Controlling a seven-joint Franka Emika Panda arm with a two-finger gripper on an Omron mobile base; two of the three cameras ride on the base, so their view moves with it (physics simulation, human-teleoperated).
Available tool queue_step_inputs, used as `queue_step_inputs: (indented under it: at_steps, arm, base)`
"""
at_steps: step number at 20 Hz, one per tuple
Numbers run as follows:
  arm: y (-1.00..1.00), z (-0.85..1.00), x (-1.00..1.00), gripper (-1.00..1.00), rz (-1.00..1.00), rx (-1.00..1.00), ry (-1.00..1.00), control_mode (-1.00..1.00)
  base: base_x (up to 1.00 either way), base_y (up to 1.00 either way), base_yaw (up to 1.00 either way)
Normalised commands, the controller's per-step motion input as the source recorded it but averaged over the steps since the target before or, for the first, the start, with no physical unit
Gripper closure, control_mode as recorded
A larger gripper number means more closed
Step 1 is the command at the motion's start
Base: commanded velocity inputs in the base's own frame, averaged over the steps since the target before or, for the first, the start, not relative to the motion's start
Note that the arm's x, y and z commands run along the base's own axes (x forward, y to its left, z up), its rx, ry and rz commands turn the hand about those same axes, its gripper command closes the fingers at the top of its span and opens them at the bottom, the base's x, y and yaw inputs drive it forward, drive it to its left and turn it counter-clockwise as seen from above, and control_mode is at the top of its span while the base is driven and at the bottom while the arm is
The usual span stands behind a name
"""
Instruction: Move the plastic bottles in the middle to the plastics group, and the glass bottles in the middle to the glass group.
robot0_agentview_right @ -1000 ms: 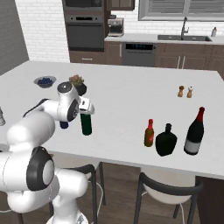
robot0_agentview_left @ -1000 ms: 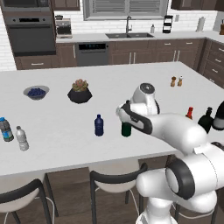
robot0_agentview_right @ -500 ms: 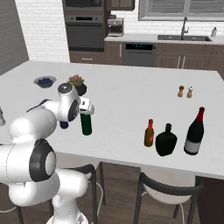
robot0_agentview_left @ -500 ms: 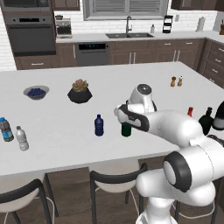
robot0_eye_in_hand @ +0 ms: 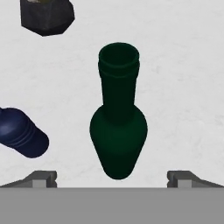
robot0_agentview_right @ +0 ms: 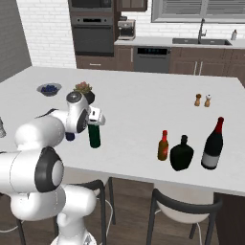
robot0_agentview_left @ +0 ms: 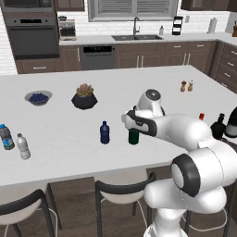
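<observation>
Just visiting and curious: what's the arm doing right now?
Gripper open, poised above tall dark green glass bottle. Bottle upright, not gripped. Small dark blue plastic bottle close beside it.

Green bottle's [robot0_agentview_left: 133,137] neck in full view, blue bottle [robot0_eye_in_hand: 19,133] and planter [robot0_eye_in_hand: 46,16] cut off at frame edges.

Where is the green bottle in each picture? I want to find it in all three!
Left base view: the green bottle stands mid-counter, its top hidden behind the arm.
Right base view: left of centre, it stands just under the end effector.
Hand view: in the middle, seen from above, open mouth toward the top.
Shared landmark: the dark blue bottle beside it, at the hand view's left edge.
</observation>
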Motion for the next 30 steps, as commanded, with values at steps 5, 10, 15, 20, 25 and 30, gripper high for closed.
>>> queue_step_inputs:
  at_steps: [5, 10, 15, 20, 25, 30]
  arm:
    - [0.00, -0.07, 0.25, -1.00, 0.00, 0.00, 0.00, -1.00]
    - [0.00, -0.07, 0.18, -1.00, 0.00, 0.00, 0.01, -1.00]
    - [-0.02, -0.14, 0.01, -1.00, 0.00, 0.00, 0.02, -1.00]
    - [0.00, -0.09, 0.02, -1.00, 0.00, 0.00, 0.01, -1.00]
    - [0.00, 0.00, 0.12, -1.00, 0.00, 0.00, 0.00, -1.00]
    - [0.00, -0.01, 0.06, -1.00, 0.00, 0.00, 0.00, -1.00]
  base:
    - [0.00, 0.00, 0.00]
    - [0.00, 0.00, 0.00]
    - [0.00, 0.00, 0.00]
    - [0.00, 0.00, 0.00]
    - [0.00, 0.00, 0.00]
    - [0.00, 0.00, 0.00]
